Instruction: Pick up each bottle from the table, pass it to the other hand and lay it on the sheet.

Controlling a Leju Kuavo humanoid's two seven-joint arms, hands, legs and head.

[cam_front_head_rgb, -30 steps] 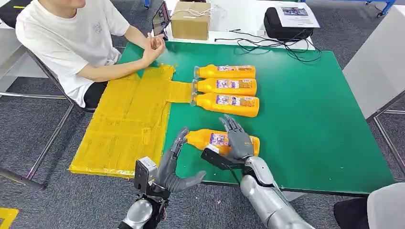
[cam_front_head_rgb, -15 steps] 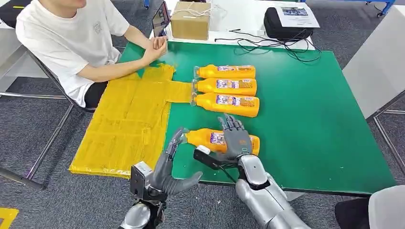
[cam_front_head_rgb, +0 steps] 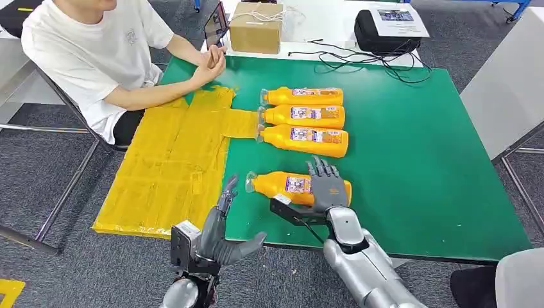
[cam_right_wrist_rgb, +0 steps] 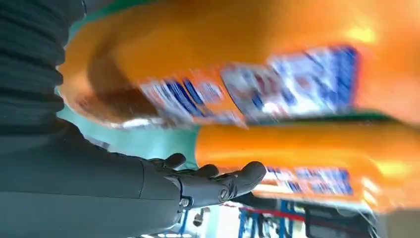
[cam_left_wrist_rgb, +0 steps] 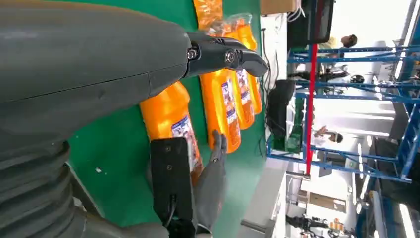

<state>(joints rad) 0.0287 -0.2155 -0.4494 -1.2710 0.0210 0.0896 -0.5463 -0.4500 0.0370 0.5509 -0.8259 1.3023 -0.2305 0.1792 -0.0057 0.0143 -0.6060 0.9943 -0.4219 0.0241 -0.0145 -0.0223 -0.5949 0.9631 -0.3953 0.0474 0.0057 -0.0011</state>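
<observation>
Your right robot hand (cam_front_head_rgb: 328, 187) lies flat over the near bottle (cam_front_head_rgb: 289, 185), fingers spread at its base end and not yet curled round it; it grips nothing. That bottle lies on its side on the green table (cam_front_head_rgb: 417, 167), cap pointing left, apart from the three bottles (cam_front_head_rgb: 305, 117) in a row farther back. Your left robot hand (cam_front_head_rgb: 221, 224) waits open, empty, at the near table edge beside the yellow sheet (cam_front_head_rgb: 173, 160).

Watch the close: the bottle is round and free to roll, so fingers pressing from above could push it out toward the far row. A shallow grip near the base could also let the cap end droop during the handover. The seated person (cam_front_head_rgb: 109, 58) rests both hands at the sheet's far corner.
</observation>
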